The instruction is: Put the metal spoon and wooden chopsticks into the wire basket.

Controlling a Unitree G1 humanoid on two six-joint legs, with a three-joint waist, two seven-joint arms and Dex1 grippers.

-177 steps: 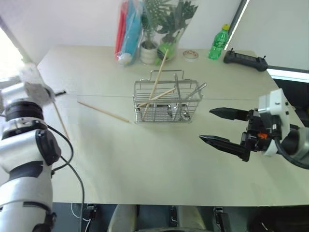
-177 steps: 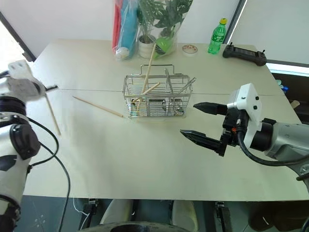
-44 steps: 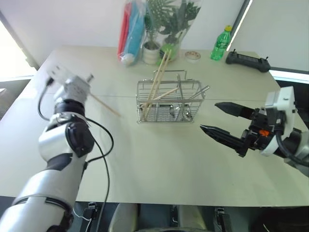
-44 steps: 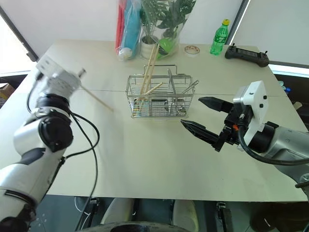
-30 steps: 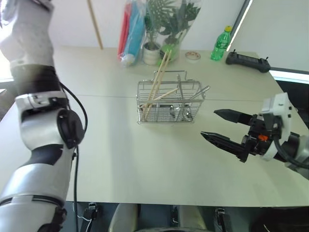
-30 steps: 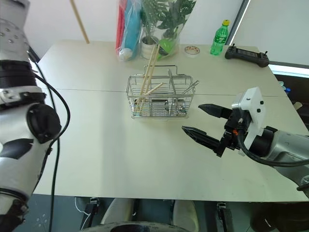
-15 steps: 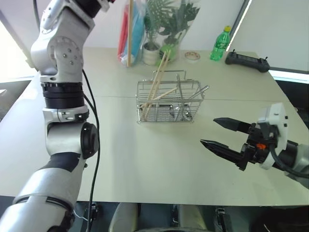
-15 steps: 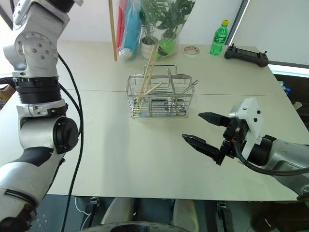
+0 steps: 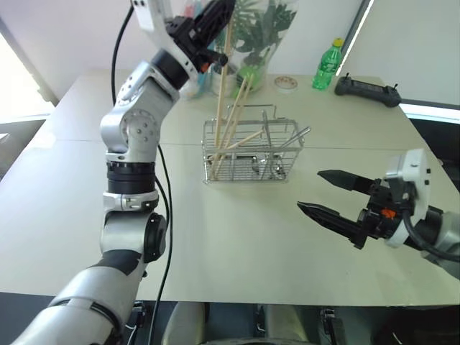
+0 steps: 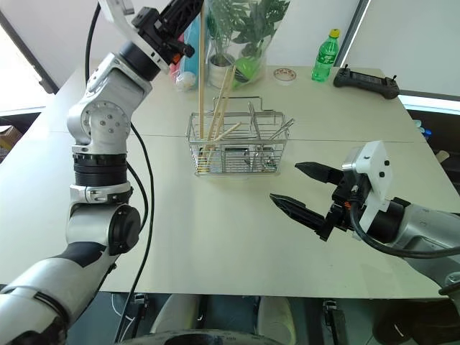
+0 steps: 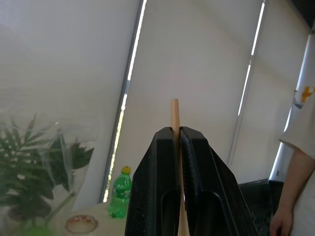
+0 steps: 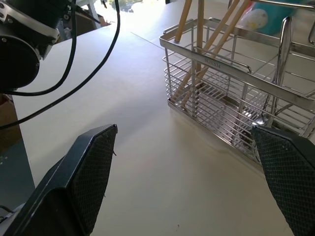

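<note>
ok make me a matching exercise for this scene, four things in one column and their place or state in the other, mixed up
Things:
1. left pincer
2. right pincer
3. green bottle
4. wire basket

Places or states:
A. stands on the table's far edge, next to a black controller
B. open and holding nothing, over the table's near right part
C. shut on a wooden chopstick held upright above the table
D. sits mid-table with chopsticks and utensils already leaning inside

Pairs: 1-C, 2-B, 3-A, 4-D
</note>
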